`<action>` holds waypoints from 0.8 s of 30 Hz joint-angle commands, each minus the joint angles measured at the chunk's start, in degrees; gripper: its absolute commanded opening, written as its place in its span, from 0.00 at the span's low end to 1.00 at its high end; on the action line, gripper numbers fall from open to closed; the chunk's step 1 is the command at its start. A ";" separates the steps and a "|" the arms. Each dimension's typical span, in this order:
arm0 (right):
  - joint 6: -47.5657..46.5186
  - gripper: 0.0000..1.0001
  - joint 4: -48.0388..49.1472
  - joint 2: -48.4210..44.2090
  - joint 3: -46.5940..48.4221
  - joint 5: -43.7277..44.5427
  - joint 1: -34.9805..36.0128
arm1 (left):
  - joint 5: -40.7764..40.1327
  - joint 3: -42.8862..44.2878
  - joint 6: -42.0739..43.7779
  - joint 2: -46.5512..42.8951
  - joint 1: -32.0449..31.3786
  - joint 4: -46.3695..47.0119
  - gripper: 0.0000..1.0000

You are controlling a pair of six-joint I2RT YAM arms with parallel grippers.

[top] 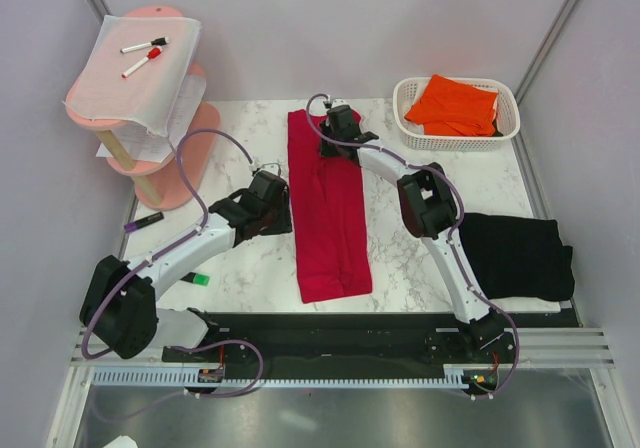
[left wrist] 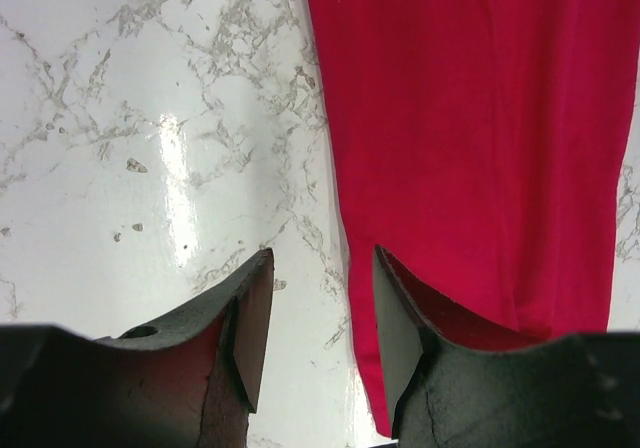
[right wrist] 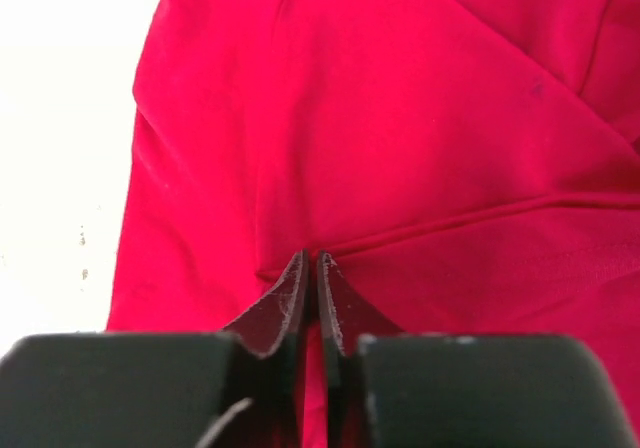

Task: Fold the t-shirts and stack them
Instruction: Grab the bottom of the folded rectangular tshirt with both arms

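Note:
The crimson red t-shirt lies as a long narrow strip down the middle of the marble table. My left gripper is open at the strip's left edge; in the left wrist view one finger is over bare table and the other over the red fabric. My right gripper is at the strip's far end, shut on a pinched fold of the red t-shirt, as the right wrist view shows. The black t-shirt lies folded at the right. The orange t-shirt sits in a basket.
A white basket stands at the back right. A pink tiered stand at the back left carries a white sheet with marker pens. A dark marker and a small green object lie near the left arm.

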 commanded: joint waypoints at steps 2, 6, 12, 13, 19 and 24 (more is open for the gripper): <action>-0.75 0.06 2.99 -5.15 -7.32 -0.61 0.54 | -1.81 1.27 -0.84 0.59 0.25 0.22 0.51; -0.93 0.04 7.38 -10.51 -14.81 0.01 0.45 | -1.81 1.27 -1.02 1.29 0.25 0.30 0.51; -0.23 0.06 10.46 -18.60 -24.30 2.47 0.37 | -1.81 1.10 -1.11 2.17 0.25 0.22 0.51; -0.32 0.06 10.64 -20.09 -25.10 2.82 0.37 | -1.81 1.09 -1.11 2.43 0.25 0.30 0.51; -0.32 0.07 10.55 -23.61 -29.23 4.13 0.28 | -1.54 1.18 -1.10 3.84 0.25 0.30 0.51; -0.49 0.06 9.85 -25.55 -32.83 8.17 0.19 | -1.54 1.01 -1.37 4.19 0.25 0.39 0.51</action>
